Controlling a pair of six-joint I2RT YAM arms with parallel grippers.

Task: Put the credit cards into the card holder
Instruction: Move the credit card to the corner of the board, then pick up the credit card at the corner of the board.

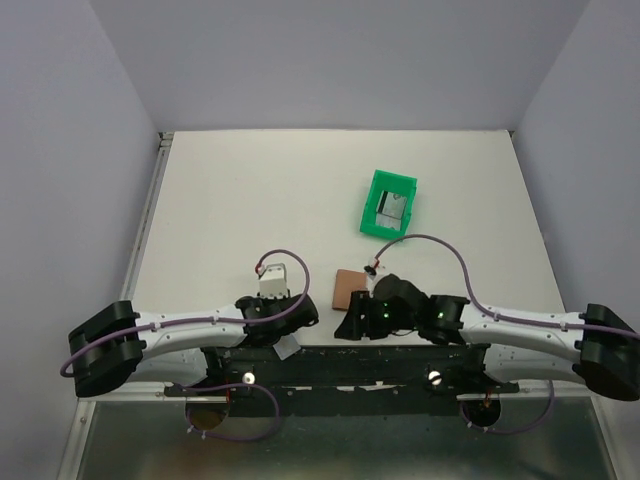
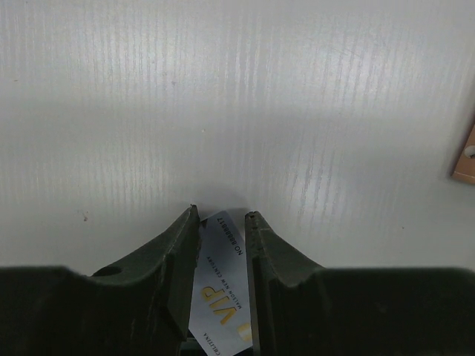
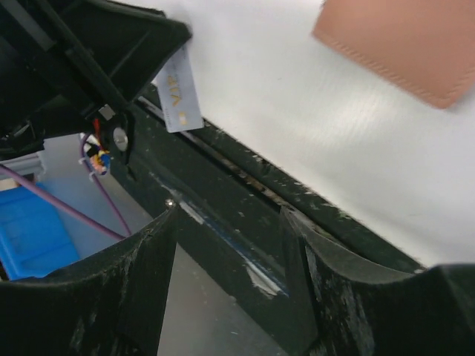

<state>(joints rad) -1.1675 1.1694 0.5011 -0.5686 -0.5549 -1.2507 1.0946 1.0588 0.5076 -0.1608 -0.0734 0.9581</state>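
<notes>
Robot lab: plain walls (image 1: 330, 60), white table (image 1: 250, 190)

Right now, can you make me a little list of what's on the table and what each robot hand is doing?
left gripper: slightly open over a card with gold VIP letters
right gripper: open, holding nothing, near the table's front edge
wallet: brown, lying flat on the table between the two grippers, not held
green bin: farther back, with something grey inside, maybe a card
table: white
</notes>
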